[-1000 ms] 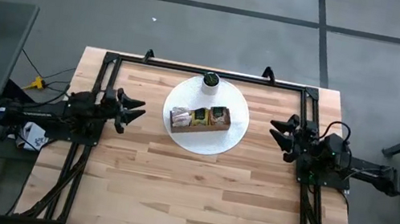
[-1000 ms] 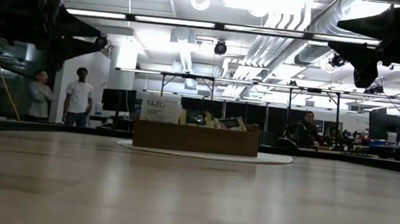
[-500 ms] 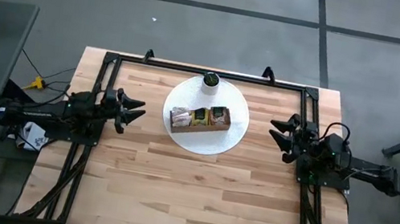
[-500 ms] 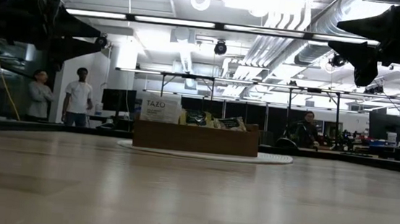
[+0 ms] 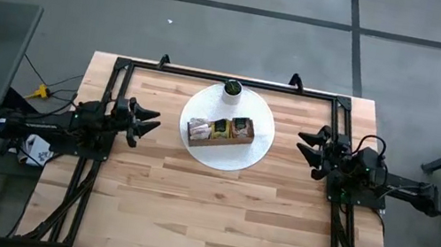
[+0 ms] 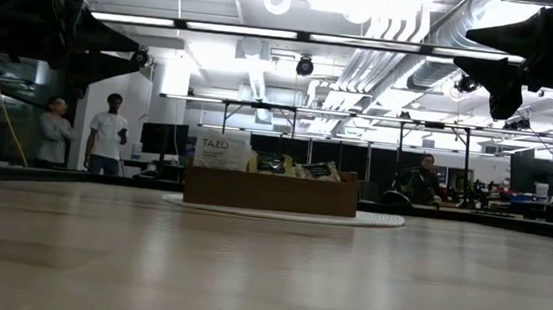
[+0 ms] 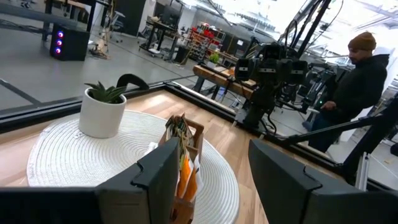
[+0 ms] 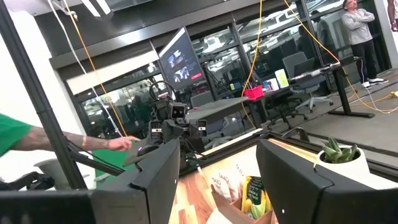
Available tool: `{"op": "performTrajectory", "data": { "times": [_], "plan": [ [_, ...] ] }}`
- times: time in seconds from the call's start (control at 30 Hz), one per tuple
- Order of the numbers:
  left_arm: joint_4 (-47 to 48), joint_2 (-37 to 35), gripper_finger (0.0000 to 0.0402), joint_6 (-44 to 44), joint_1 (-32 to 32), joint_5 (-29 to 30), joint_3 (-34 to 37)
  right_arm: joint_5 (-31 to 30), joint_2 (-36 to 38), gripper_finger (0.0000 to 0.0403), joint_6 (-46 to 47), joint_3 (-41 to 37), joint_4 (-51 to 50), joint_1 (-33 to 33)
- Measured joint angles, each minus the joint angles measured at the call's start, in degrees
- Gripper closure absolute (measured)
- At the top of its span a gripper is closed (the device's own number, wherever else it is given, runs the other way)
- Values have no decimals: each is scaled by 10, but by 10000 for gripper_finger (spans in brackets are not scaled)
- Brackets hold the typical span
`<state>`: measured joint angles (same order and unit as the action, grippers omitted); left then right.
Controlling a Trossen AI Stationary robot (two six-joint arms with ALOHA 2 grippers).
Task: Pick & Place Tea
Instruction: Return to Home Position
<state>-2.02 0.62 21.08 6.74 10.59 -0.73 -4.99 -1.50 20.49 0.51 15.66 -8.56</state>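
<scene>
The tea sachets (image 5: 219, 129), green, orange and tan, stand upright in a brown wooden tray (image 6: 270, 192) on a round white mat (image 5: 259, 148) at the table's far middle. In the wrist views the sachets (image 7: 184, 163) (image 8: 252, 190) poke up out of the tray. My left gripper (image 5: 151, 124) hovers open at the table's left side, pointing level toward the tray. My right gripper (image 5: 304, 147) hovers open at the right side, facing the tray too. Both are well clear of the tea.
A small white pot with a green plant (image 5: 231, 89) stands on the mat just behind the tray. A black frame (image 5: 228, 78) runs along the table's far edge and sides. Bare wood (image 5: 206, 211) spreads over the near half. People stand in the room beyond.
</scene>
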Motion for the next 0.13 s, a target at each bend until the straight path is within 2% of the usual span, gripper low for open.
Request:
{"op": "performTrajectory", "data": {
  "times": [0.13],
  "plan": [
    [0,0,211,0,0,0,0,0,0,194,0,0,0,0]
  ]
}}
